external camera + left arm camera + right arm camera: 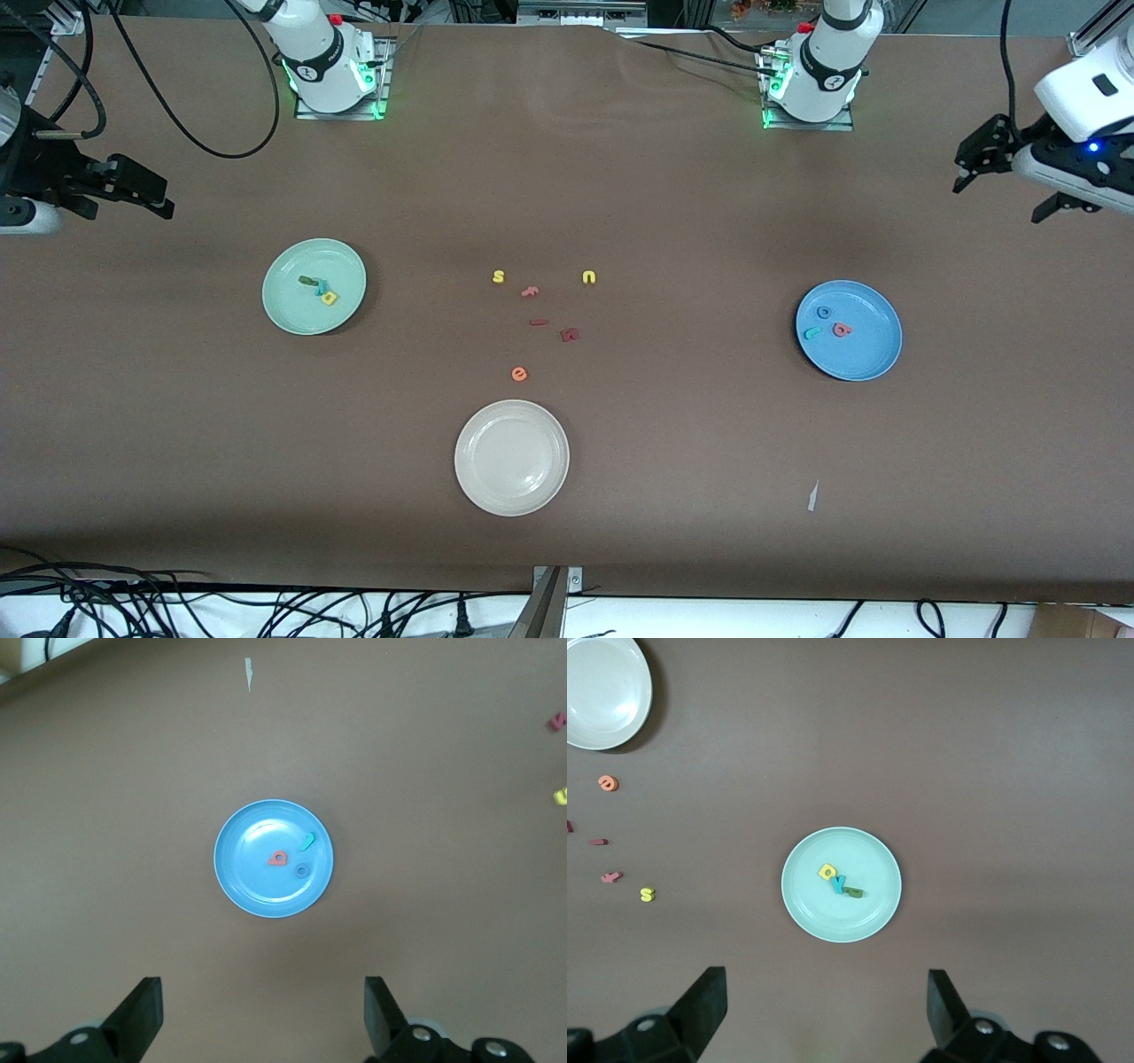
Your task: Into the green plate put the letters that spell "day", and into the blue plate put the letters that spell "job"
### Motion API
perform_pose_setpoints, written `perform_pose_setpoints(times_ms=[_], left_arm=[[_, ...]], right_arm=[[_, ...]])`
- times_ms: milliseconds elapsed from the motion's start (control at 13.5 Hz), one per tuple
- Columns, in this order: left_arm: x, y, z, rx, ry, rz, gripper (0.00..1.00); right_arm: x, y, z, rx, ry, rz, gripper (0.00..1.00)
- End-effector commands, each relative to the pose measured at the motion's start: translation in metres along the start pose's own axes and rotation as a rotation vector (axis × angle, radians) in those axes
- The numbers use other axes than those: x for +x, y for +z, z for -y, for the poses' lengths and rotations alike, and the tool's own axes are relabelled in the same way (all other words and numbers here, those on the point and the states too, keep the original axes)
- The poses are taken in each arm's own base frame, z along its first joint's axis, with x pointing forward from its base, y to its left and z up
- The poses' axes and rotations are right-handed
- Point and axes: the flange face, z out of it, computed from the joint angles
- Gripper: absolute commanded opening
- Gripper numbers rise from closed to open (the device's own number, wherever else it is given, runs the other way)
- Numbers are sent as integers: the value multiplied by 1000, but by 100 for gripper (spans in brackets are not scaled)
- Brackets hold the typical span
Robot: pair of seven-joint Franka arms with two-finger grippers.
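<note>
The green plate [297, 310] lies toward the right arm's end of the table. In it are a dark green "d" [307, 281], a light-blue "y" [322, 288] and a yellow "a" [330, 299]. The blue plate [864, 354] lies toward the left arm's end and holds a blue "o" [824, 312], a teal "j" [811, 333] and a pink-red "b" [842, 330]. My left gripper [996, 203] hangs open and empty high over its end of the table, looking down on the blue plate [248, 890]. My right gripper [131, 213] hangs open and empty over the other end, looking down on the green plate [824, 917].
A cream-white plate [511, 457] sits mid-table, nearer the front camera. Loose letters lie between the plates: a yellow "s" [499, 276], a yellow "u" [589, 277], an orange "e" [519, 374], a dark red "k" [570, 335] and two small reddish pieces. A white scrap [812, 496] lies near the front edge.
</note>
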Motion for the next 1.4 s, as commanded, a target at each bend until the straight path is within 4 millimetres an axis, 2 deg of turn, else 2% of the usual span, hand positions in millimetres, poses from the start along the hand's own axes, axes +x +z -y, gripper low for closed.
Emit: perform_pose_setpoints(times_ms=[0,517,886,1329], left_arm=[[28,-4,2,12,-128,60,100],[52,-4,10,-23,-253,76,100],[51,7,18,-61,-276,88,100],[53,3,13,-56,-268,82,100]], right_arm=[[-4,-1,-1,-7,11,-5,100],[-4,-1,-1,-7,11,-5,100],[-4,-1,1,-7,4,-5,100],[-4,-1,0,-7,1,-5,100]])
